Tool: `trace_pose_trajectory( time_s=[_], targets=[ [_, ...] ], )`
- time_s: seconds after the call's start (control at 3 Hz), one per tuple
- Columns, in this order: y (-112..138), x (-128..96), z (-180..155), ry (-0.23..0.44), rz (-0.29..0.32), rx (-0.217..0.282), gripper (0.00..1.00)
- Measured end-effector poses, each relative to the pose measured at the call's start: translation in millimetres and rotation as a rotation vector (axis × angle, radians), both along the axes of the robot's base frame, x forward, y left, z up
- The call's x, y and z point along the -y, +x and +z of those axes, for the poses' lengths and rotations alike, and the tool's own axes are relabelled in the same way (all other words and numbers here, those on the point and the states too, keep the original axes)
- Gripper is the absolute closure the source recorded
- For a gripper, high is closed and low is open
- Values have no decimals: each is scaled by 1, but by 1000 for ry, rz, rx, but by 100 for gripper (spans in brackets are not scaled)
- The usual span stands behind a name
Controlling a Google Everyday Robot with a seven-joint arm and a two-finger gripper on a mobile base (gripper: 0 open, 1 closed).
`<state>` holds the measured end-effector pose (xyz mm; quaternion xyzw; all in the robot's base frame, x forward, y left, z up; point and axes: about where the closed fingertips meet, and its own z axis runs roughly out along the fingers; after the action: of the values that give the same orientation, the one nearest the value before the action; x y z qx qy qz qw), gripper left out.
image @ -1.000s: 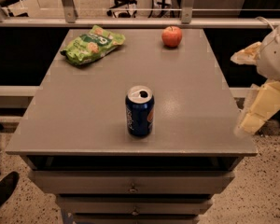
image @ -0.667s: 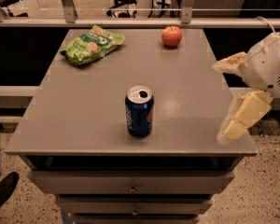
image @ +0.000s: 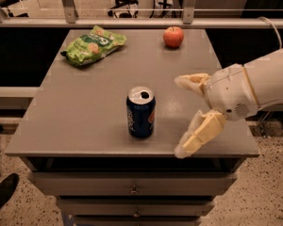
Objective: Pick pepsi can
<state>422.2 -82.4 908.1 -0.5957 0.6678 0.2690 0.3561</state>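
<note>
The pepsi can (image: 141, 112) stands upright near the front middle of the grey table (image: 85, 107). It is dark blue with a silver top, white lettering and a red-orange patch on its right side. My gripper (image: 180, 116) comes in from the right on a white arm, just right of the can and at about its height. Its two cream fingers (image: 198, 134) are spread wide apart, one behind and one in front, with nothing between them. It does not touch the can.
A green snack bag (image: 93, 44) lies at the back left of the table. A red apple (image: 173, 36) sits at the back right. A railing (image: 132, 20) runs behind the table. Drawers (image: 132, 187) are under the table's front edge.
My gripper has moved left from the table's right edge toward the can. The can, bag and apple have not moved.
</note>
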Motion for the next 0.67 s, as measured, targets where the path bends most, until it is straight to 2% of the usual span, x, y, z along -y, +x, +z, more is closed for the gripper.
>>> trace_pose_trajectory(
  time_s=[0.33, 0.67],
  targets=[
    [3, -27, -6, 101, 25, 3, 0],
    [9, -57, -15, 203, 41, -15, 0]
  ],
)
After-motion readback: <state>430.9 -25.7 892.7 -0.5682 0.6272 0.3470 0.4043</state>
